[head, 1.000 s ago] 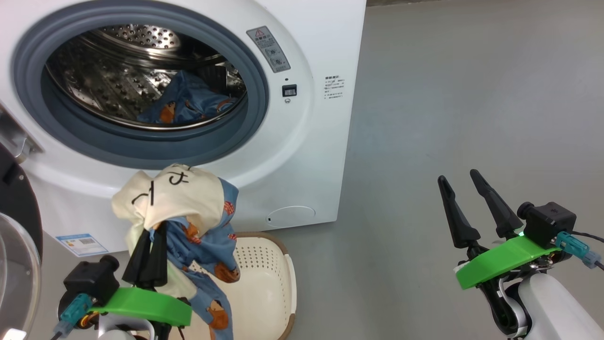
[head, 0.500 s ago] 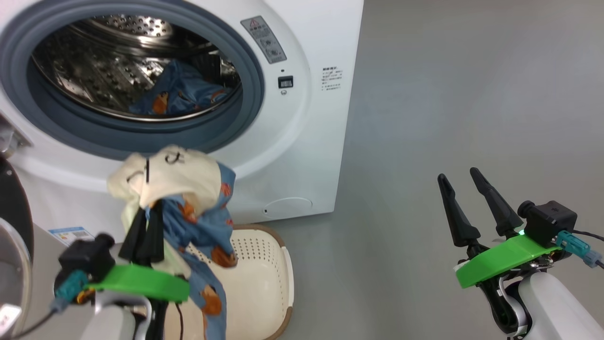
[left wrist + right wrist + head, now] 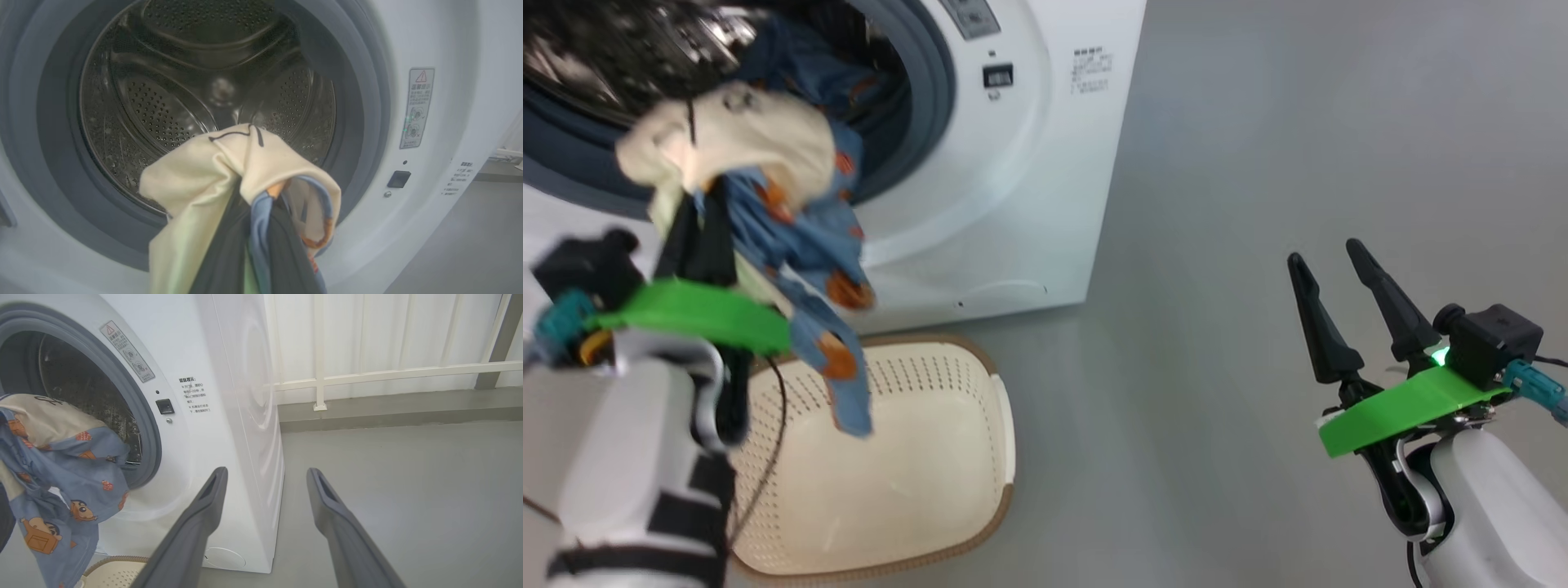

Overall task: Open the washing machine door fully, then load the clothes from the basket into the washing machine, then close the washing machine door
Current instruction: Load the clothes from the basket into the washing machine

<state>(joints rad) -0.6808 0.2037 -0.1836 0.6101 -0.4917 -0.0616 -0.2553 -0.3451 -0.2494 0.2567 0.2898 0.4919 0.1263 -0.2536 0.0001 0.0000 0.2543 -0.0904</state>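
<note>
My left gripper point(image 3: 698, 204) is shut on the clothes point(image 3: 743, 151), a cream and blue printed bundle draped over its fingertips. It holds them just in front of the lower edge of the washing machine point(image 3: 1013, 204) opening. In the left wrist view the clothes point(image 3: 245, 163) hang before the steel drum point(image 3: 171, 94). A blue garment point(image 3: 784, 53) lies inside the drum. The cream basket point(image 3: 915, 465) stands on the floor below the hanging fabric. My right gripper point(image 3: 1325, 250) is open and empty, far to the right over the floor. The washing machine door is out of view.
Grey floor point(image 3: 1258, 163) stretches to the right of the machine. In the right wrist view a white railing point(image 3: 388, 373) and a low kerb run behind the machine's side. My right gripper point(image 3: 266, 471) points toward the machine's front corner point(image 3: 245, 457).
My left gripper has moved the clothes from above the basket toward the drum opening. The head camera has tilted, shifting the whole scene. The right gripper stays open and in place.
</note>
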